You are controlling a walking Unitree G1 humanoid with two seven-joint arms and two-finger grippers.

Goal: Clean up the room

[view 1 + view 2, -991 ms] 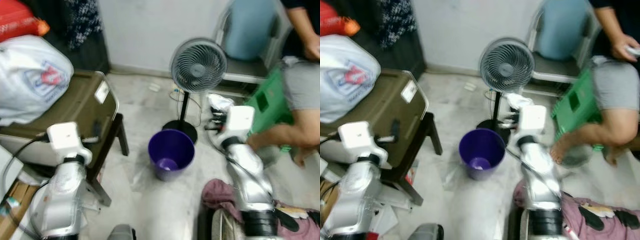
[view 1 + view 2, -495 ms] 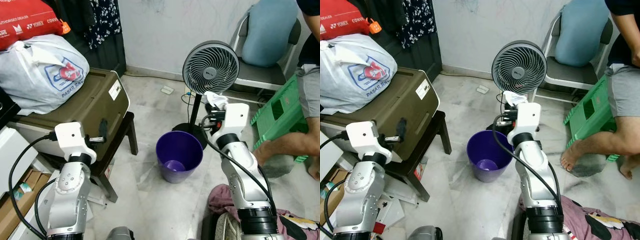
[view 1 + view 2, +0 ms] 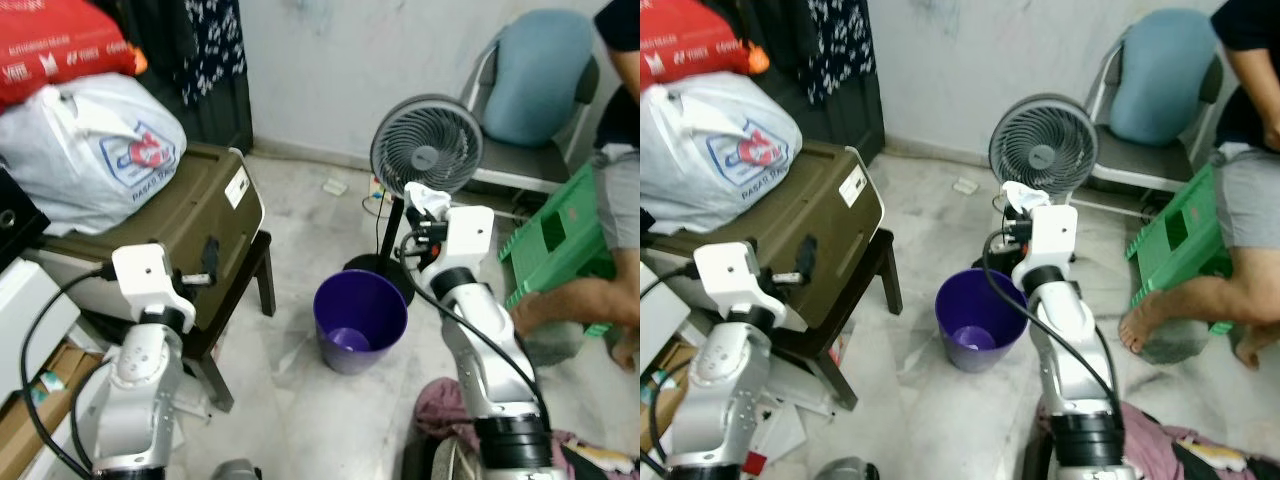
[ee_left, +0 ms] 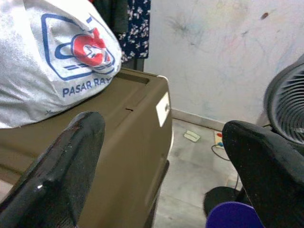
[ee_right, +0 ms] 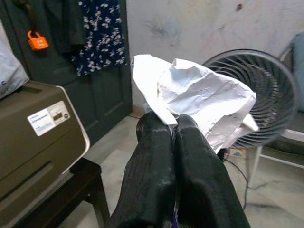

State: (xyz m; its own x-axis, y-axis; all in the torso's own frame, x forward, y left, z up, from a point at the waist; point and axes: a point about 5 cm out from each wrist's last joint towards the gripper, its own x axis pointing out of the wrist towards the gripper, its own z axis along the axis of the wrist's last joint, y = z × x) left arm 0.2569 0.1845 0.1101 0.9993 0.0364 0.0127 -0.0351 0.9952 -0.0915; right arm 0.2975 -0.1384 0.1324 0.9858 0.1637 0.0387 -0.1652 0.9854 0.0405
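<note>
A purple bin point(image 3: 360, 320) stands on the floor in front of me, with nothing lying in its bottom. My right gripper point(image 5: 173, 124) is shut on a crumpled white paper point(image 5: 199, 102); in the left eye view the crumpled white paper point(image 3: 424, 197) is held up just right of and above the bin, in front of the fan. My left gripper point(image 4: 161, 156) is open, raised beside the olive suitcase point(image 3: 175, 215), with nothing between its fingers point(image 4: 66, 166).
A standing fan point(image 3: 427, 150) is right behind the bin. The suitcase lies on a dark stool at left with a white plastic bag point(image 3: 90, 150) on top. A person point(image 3: 1240, 190) sits at right by a green stool point(image 3: 555, 245) and a chair point(image 3: 530, 110). Clothes point(image 3: 1200, 445) lie on the floor near right.
The camera view has steadied and shifted slightly. Both arms hold about the same poses, the right still gripping the paper near the bin.
</note>
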